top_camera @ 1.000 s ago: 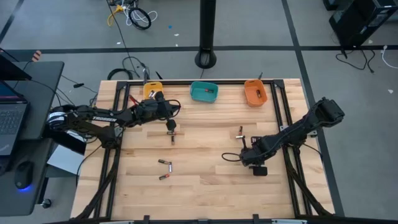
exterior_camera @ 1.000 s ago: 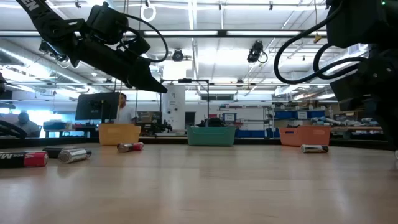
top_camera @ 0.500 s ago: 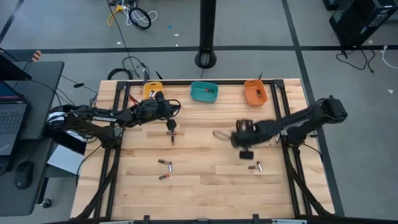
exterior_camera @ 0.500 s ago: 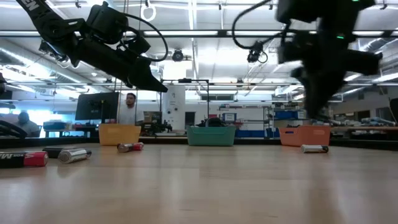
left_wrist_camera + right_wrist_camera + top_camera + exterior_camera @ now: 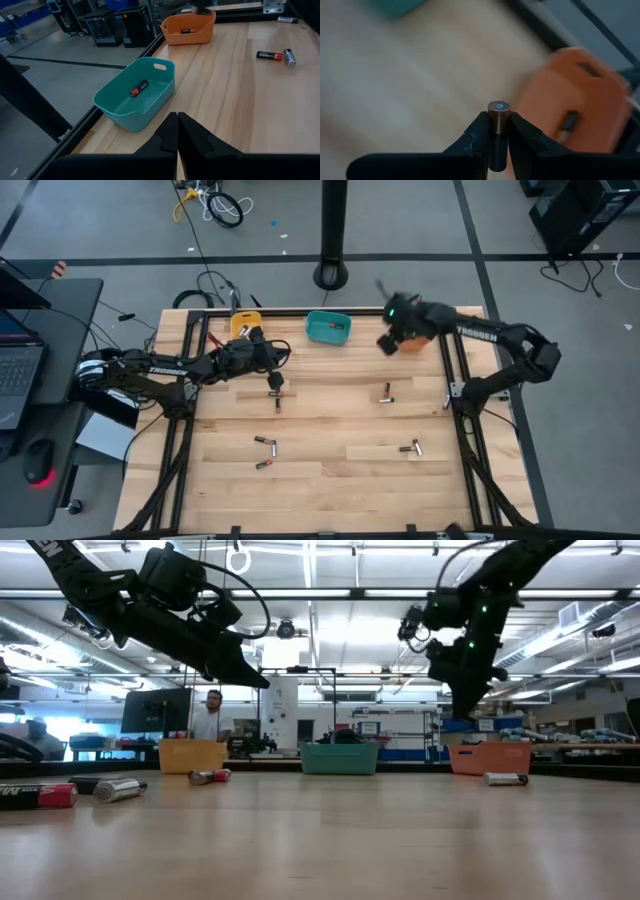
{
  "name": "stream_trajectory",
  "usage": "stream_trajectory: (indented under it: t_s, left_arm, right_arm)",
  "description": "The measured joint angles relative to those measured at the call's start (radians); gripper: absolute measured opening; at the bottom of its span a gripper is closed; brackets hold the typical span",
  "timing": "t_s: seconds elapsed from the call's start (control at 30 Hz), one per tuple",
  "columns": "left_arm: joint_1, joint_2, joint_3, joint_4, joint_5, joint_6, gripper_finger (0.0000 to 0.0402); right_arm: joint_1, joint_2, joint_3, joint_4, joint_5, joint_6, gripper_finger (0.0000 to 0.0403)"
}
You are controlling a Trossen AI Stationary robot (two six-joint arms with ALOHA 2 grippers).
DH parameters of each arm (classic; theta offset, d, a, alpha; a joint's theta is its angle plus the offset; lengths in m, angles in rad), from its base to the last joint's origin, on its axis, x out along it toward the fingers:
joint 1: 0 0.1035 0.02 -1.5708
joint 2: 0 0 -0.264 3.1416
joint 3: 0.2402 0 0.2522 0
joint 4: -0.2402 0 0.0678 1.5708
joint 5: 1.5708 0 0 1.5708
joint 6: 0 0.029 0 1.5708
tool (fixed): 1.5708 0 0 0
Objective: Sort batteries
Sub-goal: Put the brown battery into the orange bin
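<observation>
- A wooden counter (image 5: pixel 330 460) in a workshop carries three small bins along its far edge: a yellow bin (image 5: pixel 245 325), a teal bin (image 5: pixel 328 328) and an orange bin (image 5: pixel 412 332), with batteries scattered across the boards.
- The right end effector (image 5: pixel 498 131) hovers beside the orange bin, its fingers clamped on a copper-tipped battery (image 5: pixel 498 111) that stands up between them; in the right wrist view the bin, with one cell already inside, lies just beyond the tip.
- To do this step well, the arm likely needs to bring the battery fully over the bin's opening, settle, and only then part the fingers, so the cell drops inside rather than striking the rim and rolling back.
- The left end effector (image 5: pixel 177 131) waits near the yellow bin with its fingers pressed together, holding nothing; its wrist view shows the teal bin with one red-tipped cell (image 5: pixel 139 88) in it.
- Loose batteries remain: a pair near the left end effector (image 5: pixel 277 398), three at the counter's near left (image 5: pixel 265 443), two toward the centre right (image 5: pixel 387 392) and two at the near right (image 5: pixel 411 447).
- A second ago the right arm sat low over the near right of the counter; since then it has swung across to the far edge, while the left arm has held its place.
</observation>
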Motion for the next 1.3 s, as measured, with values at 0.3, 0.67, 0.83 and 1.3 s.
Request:
stream_trajectory:
  t_s: [0.3, 0.67, 0.83, 1.3]
  left_arm:
    - [0.000, 0.000, 0.000, 0.000, 0.000, 0.003, 0.0012]
    - [0.000, 0.000, 0.000, -0.009, 0.000, 0.003, 0.0012]
    - [0.000, 0.000, 0.000, -0.009, 0.000, 0.003, 0.0012]
    - [0.000, 0.000, 0.000, -0.008, 0.000, 0.003, 0.0012]
  right_arm:
    - [-0.220, 0.130, 0.002, 0.056, -0.036, -0.009, 0.0057]
    - [-0.268, 0.293, 0.001, 0.101, -0.036, -0.025, 0.0069]
    - [-0.283, 0.309, 0.001, 0.102, -0.035, -0.035, 0.0093]
    - [-0.254, 0.232, 0.002, 0.058, 0.011, -0.118, 0.0089]
